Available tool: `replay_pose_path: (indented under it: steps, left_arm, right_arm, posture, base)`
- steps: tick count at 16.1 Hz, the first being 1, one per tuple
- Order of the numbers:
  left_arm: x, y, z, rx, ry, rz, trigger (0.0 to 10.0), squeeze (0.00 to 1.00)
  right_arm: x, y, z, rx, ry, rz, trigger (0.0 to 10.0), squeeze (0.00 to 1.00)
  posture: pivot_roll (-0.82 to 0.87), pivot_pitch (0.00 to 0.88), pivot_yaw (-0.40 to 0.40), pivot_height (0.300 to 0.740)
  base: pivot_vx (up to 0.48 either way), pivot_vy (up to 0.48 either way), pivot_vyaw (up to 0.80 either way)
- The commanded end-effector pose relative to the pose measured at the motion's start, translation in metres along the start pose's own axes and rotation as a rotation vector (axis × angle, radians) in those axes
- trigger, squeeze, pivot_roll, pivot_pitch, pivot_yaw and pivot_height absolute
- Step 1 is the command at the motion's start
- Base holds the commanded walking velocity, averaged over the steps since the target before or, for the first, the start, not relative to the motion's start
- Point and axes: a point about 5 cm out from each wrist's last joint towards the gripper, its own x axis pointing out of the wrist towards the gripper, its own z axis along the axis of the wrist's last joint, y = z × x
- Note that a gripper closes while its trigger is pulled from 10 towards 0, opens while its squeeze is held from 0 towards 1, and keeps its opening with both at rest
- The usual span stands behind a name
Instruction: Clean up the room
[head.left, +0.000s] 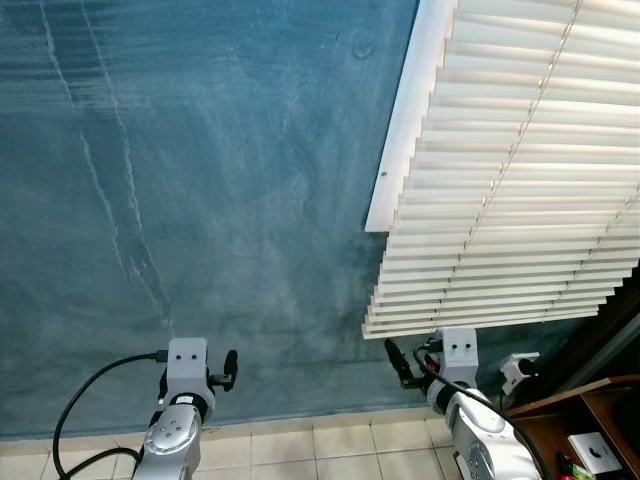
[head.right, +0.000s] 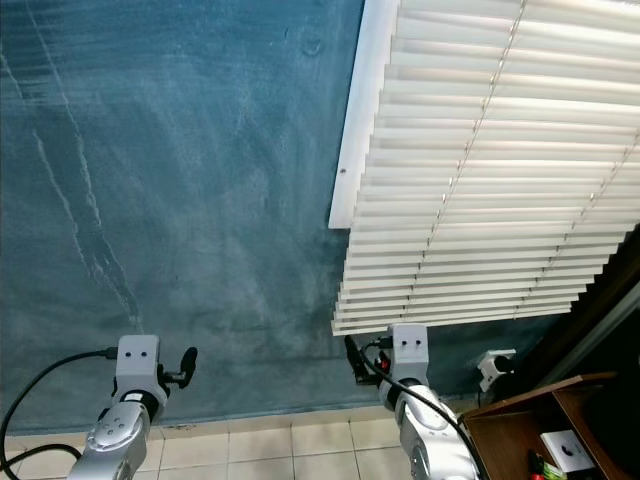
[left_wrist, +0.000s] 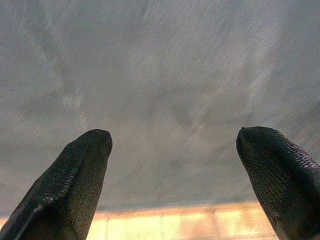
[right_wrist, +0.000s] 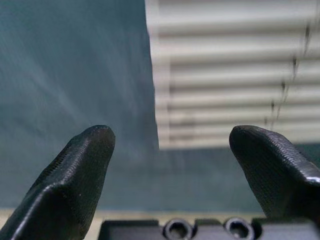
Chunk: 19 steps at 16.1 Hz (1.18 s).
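I stand close to a blue-green wall (head.left: 220, 200), and no loose object to tidy can be made out. My left gripper (head.left: 218, 372) is held low at the left in front of the wall's foot. In the left wrist view the left gripper (left_wrist: 172, 137) is open, with bare wall between its fingers. My right gripper (head.left: 405, 360) hangs just under the bottom slats of white blinds (head.left: 510, 180). The right gripper (right_wrist: 170, 135) is open too and holds nothing.
A strip of pale tiled floor (head.left: 300, 445) runs along the wall's foot. At the lower right is a brown wooden shelf (head.left: 560, 405) with small items in it. A white wall plug (head.left: 518, 370) sits beside it. A black cable (head.left: 80, 400) loops off my left arm.
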Motion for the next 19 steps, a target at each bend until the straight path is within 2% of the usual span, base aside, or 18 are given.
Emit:
replay_pose_path:
  steps: [1,2,5,6,13,14,15,16,19]
  left_arm:
    - [-0.005,0.004,0.01,0.057,-0.064,0.002,10.0,0.0]
    - [-0.01,0.007,0.014,0.107,-0.096,0.0,10.0,0.0]
    - [-0.017,0.009,0.016,0.137,-0.112,-0.009,10.0,0.0]
    - [-0.024,0.009,0.016,0.129,-0.109,-0.037,10.0,1.0]
    - [-0.018,0.002,0.02,0.117,-0.123,-0.05,10.0,1.0]
    - [-0.02,-0.001,0.021,0.109,-0.137,-0.05,10.0,1.0]
    - [-0.02,-0.001,0.021,0.109,-0.137,-0.05,10.0,1.0]
    - [-0.024,-0.005,0.023,0.098,-0.163,-0.058,10.0,0.0]
    - [-0.027,-0.008,0.024,0.12,-0.186,-0.066,10.0,0.0]
  right_arm:
    - [-0.005,-0.01,0.007,-0.017,-0.066,-0.025,10.0,0.0]
    - [-0.01,-0.014,0.007,-0.021,-0.085,-0.037,10.0,0.0]
    - [-0.016,-0.017,0.005,-0.033,-0.088,-0.044,10.0,0.0]
    - [-0.025,-0.024,-0.002,-0.045,-0.075,-0.076,10.0,1.0]
    - [-0.026,-0.023,0.001,-0.065,-0.102,-0.08,10.0,1.0]
    - [-0.025,-0.021,0.001,-0.077,-0.098,-0.067,10.0,0.8]
    - [-0.025,-0.021,0.001,-0.077,-0.098,-0.067,10.0,0.8]
    - [-0.023,-0.013,0.002,-0.05,-0.096,-0.018,10.0,0.0]
    - [-0.021,-0.008,0.003,-0.056,-0.093,0.017,10.0,0.0]
  posture:
    - [0.09,0.011,-0.103,0.74]
    - [0.09,0.011,-0.1,0.74]
    - [0.09,0.014,-0.094,0.74]
    - [0.09,0.015,-0.088,0.74]
    - [0.09,0.012,-0.078,0.74]
    - [0.09,0.015,-0.079,0.74]
    - [0.09,0.015,-0.079,0.74]
    - [0.08,0.023,-0.079,0.74]
    - [0.08,0.025,-0.08,0.74]
  base:
    - [0.0,0.0,0.0]
    - [0.0,0.0,0.0]
    - [0.0,0.0,0.0]
    - [0.0,0.0,0.0]
    - [0.0,0.0,0.0]
    - [0.0,0.0,0.0]
    - [0.0,0.0,0.0]
    - [0.0,0.0,0.0]
    - [0.0,0.0,0.46]
